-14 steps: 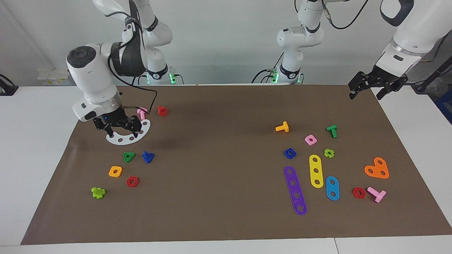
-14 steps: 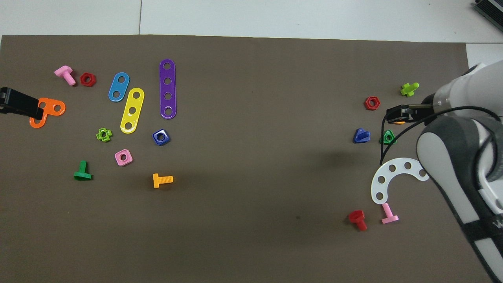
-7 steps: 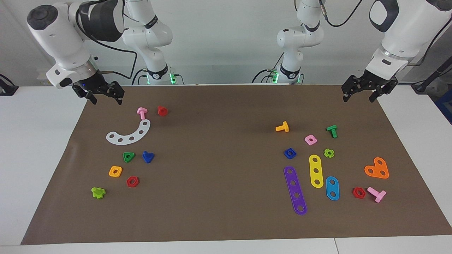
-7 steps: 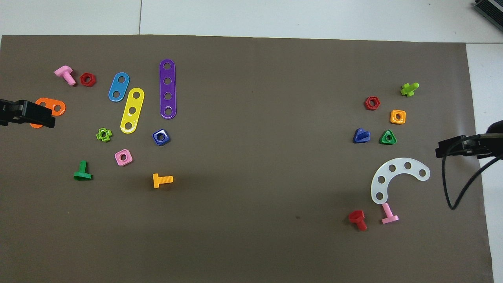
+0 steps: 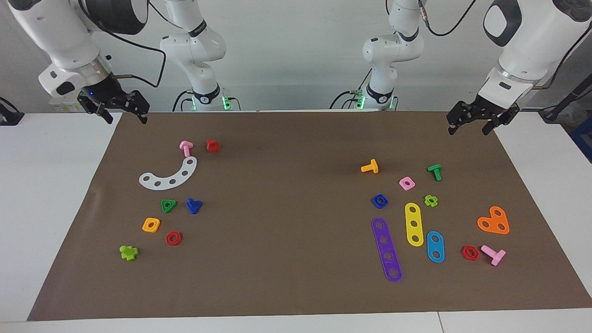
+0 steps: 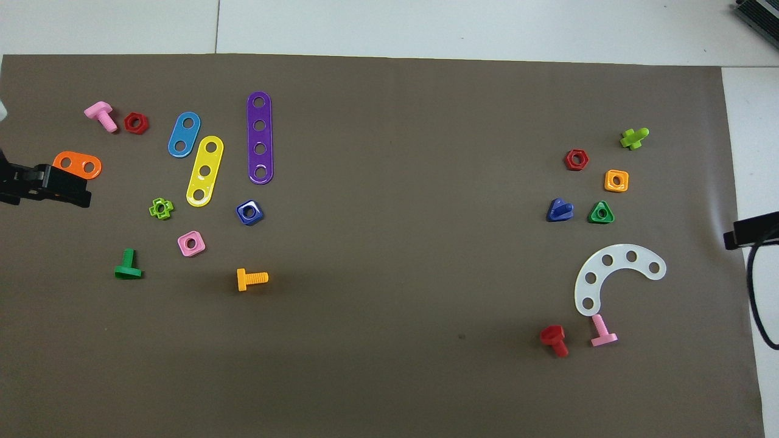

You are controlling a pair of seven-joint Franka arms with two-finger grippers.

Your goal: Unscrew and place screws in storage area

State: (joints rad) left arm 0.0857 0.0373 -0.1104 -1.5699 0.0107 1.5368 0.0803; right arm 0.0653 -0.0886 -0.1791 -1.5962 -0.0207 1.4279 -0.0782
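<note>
The dark-blue screw (image 5: 194, 206) lies on the brown mat beside the green triangle nut (image 5: 168, 206); it also shows in the overhead view (image 6: 558, 210). The storage area (image 5: 217, 185) is the mat around the white curved strip (image 5: 169, 178), orange square nut (image 5: 151, 225) and red hexagon nut (image 5: 173, 238). My right gripper (image 5: 126, 118) is open and empty, raised over the mat's corner by its own base, well away from the screw. My left gripper (image 5: 467, 129) is open and empty, raised over the mat's edge at its own end; the overhead view shows it (image 6: 45, 185) by the orange plate.
A pink bolt (image 5: 186, 148) and a red bolt (image 5: 212, 145) lie near the white strip, a lime piece (image 5: 129, 252) farther out. At the left arm's end lie purple (image 5: 386, 249), yellow (image 5: 414, 224) and blue (image 5: 435, 246) strips, a blue nut (image 5: 379, 200) and several bolts and nuts.
My right gripper has risen from over the orange and green nuts and drawn back to the mat's corner near its base. My left gripper has shifted slightly. The screw has not moved.
</note>
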